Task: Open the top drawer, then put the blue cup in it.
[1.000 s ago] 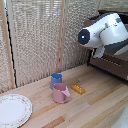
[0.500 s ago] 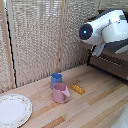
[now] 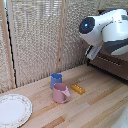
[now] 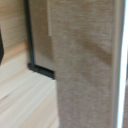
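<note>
The blue cup (image 3: 56, 79) stands upright on the wooden table, close to the slatted screen. The dark brown dresser (image 3: 114, 65) sits at the exterior view's right, mostly hidden behind my white arm, and I cannot pick out the top drawer's front or handle there. My gripper (image 3: 92, 53) hangs beside the dresser, well away from the cup and above it. Its fingers are too small and blurred to read. The wrist view is blurred: a brown panel (image 4: 85, 65) fills most of it, with a dark edge and pale wood beside it.
A pink cup (image 3: 61, 93) stands just in front of the blue one. A small orange block (image 3: 77, 89) lies next to it. A white plate (image 3: 12, 110) rests at the exterior view's left. The slatted screen (image 3: 40, 35) backs the table.
The arm has shifted slightly toward the exterior view's left. The cups, the block and the plate have not moved.
</note>
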### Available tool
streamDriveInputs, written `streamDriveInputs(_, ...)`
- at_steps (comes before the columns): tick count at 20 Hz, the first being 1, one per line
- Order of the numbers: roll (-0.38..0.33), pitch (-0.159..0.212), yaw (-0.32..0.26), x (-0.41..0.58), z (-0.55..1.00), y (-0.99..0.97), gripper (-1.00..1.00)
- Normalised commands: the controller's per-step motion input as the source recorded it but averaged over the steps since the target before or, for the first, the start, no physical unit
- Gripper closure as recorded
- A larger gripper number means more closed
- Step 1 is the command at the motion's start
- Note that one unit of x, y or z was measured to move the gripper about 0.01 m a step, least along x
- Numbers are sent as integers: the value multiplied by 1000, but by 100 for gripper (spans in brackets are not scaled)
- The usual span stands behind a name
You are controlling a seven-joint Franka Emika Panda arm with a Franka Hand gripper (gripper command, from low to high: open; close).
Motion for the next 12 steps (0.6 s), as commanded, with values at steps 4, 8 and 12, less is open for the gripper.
streamDriveInputs(4,280,38,-226,180,143,181,-100)
streamDriveInputs(8,262,81,-216,332,144,134,-100)
streamDriveInputs(12,224,105,-171,550,178,147,-100)
